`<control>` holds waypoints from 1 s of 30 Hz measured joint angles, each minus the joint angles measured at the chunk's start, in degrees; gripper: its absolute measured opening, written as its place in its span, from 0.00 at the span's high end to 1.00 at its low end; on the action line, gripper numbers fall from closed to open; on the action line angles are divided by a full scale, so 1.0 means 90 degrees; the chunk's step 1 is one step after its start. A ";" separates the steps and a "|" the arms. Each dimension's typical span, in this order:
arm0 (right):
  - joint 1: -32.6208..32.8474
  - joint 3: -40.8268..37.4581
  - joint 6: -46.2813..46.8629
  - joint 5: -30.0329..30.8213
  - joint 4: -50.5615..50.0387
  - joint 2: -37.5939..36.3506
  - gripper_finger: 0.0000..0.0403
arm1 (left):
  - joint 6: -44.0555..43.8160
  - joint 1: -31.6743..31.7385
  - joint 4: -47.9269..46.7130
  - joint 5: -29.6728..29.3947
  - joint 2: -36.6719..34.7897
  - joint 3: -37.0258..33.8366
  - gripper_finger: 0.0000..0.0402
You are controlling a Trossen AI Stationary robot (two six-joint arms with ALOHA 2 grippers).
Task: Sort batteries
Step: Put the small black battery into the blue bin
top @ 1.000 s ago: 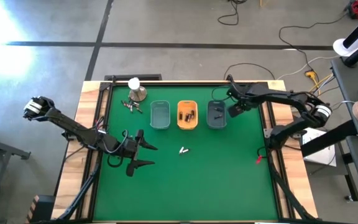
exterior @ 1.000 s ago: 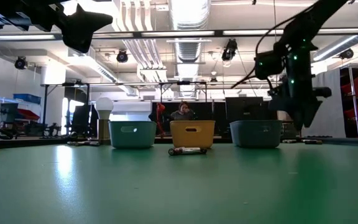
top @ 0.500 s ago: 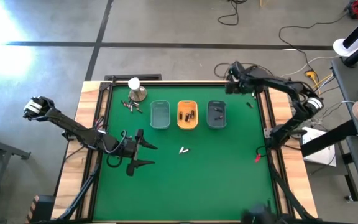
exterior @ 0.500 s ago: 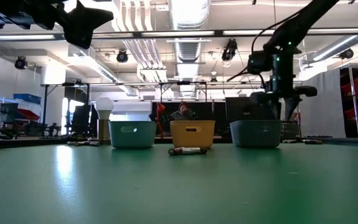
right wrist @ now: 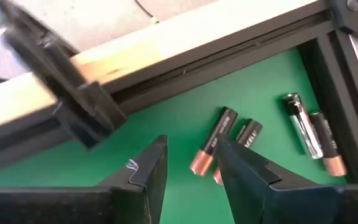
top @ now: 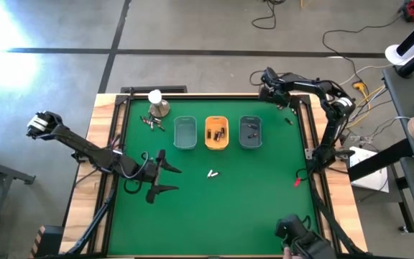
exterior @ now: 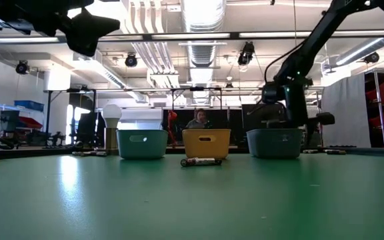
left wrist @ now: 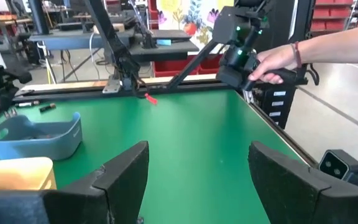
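Note:
Three small trays stand in a row at mid-table: teal point(top: 185, 133), orange point(top: 216, 133) and blue-grey point(top: 250, 132), the last two with batteries inside. Two loose batteries point(top: 211, 173) lie on the green mat in front of them, and more point(top: 151, 122) lie by the metal dome. My right gripper point(top: 267, 91) hovers low and partly closed at the far right corner. Its wrist view shows several batteries point(right wrist: 229, 140) lying flat on the mat below and beyond its fingers point(right wrist: 191, 180). My left gripper point(top: 172, 179) waits open at the left, above the mat, with nothing between its fingers.
A metal dome with a white ball point(top: 157, 105) stands far left. The black frame point(right wrist: 185, 68) and wooden edge border the mat by the corner batteries. A person's hand holds a black device point(left wrist: 247, 53) at the near right corner, also seen in the high view point(top: 300, 241).
My right gripper has swung from beside the blue-grey tray toward the table's far edge, coming down a little and rolling its wrist; it now hangs over the far right corner. A dark hand-held device has come into view at the near right edge.

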 joint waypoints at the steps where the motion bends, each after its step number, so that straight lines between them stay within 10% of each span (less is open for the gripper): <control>1: 0.0000 0.0031 0.0025 -0.0001 -0.0016 0.0060 0.68 | -0.0031 0.0000 -0.0074 0.0000 -0.0024 0.0000 0.37; 30: -0.0015 -0.0061 0.0567 0.0042 -0.0128 0.0121 0.68 | -0.0406 0.0000 -0.0495 0.0012 -0.0134 0.0000 0.37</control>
